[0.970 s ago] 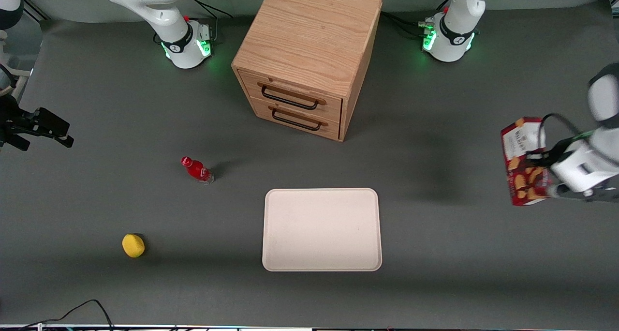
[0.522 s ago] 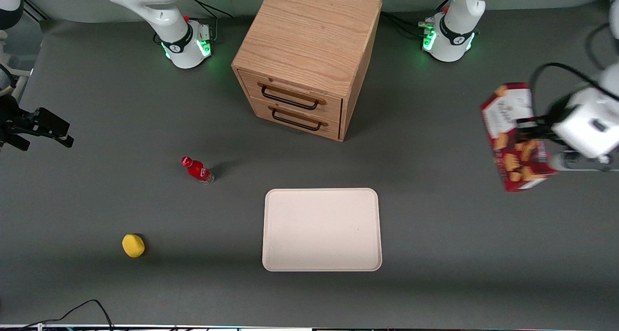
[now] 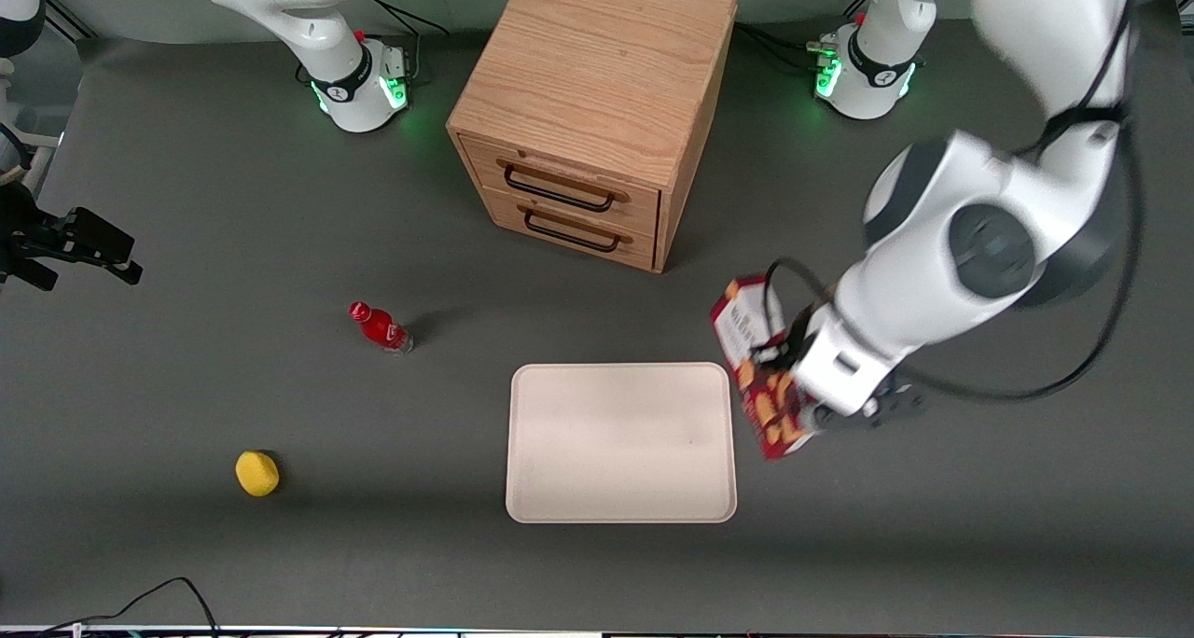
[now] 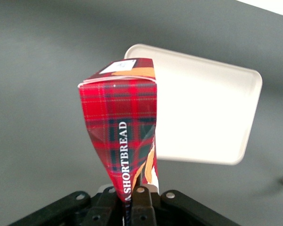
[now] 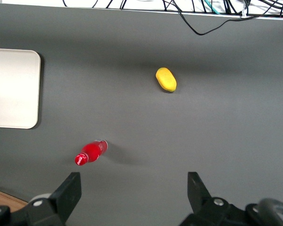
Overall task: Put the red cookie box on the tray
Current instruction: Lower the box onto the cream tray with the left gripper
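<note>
- The tray (image 3: 620, 443) is the landmark: a wide cream-white rectangle with rounded corners and a low rim, lying flat on the dark grey table (image 3: 933, 545), with nothing on it. It also shows in the left wrist view (image 4: 212, 113) and, in part, in the right wrist view (image 5: 12, 87).
- A yellow lemon-shaped object (image 3: 256, 473) lies well apart from the tray, toward the parked arm's end of the table, about level with the tray's nearer half.
- The gripper (image 3: 813, 414) hangs just beside the tray's short edge toward the working arm's end; its fingers (image 4: 140, 197) are clamped about the middle of the red cookie box's long side.
- The red cookie box is held off the table, standing roughly on end and tilted, at that same short edge of the tray; its lower end lies just outside the rim in the front view. In the left wrist view (image 4: 125, 127) its red tartan side, lettered "SHORTBREAD", rises from the fingers and covers part of the tray.
- A small red bottle (image 3: 379, 326) sits farther from the front camera than the tray, toward the parked arm's end.
- A wooden two-drawer cabinet (image 3: 597, 106) stands farther still; the tray lies in front of its drawers (image 3: 564, 204), which are shut.
</note>
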Controlling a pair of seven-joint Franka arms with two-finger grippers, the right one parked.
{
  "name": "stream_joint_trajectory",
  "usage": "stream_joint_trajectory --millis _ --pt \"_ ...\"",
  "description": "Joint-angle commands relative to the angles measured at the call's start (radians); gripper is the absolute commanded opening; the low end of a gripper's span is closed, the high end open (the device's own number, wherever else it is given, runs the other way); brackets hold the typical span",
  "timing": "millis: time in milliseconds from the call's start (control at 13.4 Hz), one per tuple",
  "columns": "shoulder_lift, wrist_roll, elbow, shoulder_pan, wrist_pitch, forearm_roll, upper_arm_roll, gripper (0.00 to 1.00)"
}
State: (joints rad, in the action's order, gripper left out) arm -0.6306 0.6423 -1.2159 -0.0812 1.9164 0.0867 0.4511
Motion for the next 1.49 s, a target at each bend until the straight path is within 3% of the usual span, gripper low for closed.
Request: stream_joint_trajectory --millis 0,448,522,597,896,1194,1418 --pt "-0.113 0.033 -0.057 -0.02 0.227 0.115 0.015 0.0" --pt "-0.219 0.079 -0.119 -0.046 0.34 0.275 0.012 0.0" --pt "-0.221 0.077 -0.119 -0.049 0.337 0.281 0.009 0.55" --pt "-0.221 0.083 -0.125 -0.051 0.337 0.301 0.006 1.0" --pt "-0.178 0.083 -0.084 -0.051 0.166 0.28 0.009 1.0" --pt "0.012 0.062 -0.022 -0.019 -0.104 0.136 -0.018 1.0" --pt "0.22 -0.146 -0.021 -0.02 -0.282 -0.031 -0.199 1.0"
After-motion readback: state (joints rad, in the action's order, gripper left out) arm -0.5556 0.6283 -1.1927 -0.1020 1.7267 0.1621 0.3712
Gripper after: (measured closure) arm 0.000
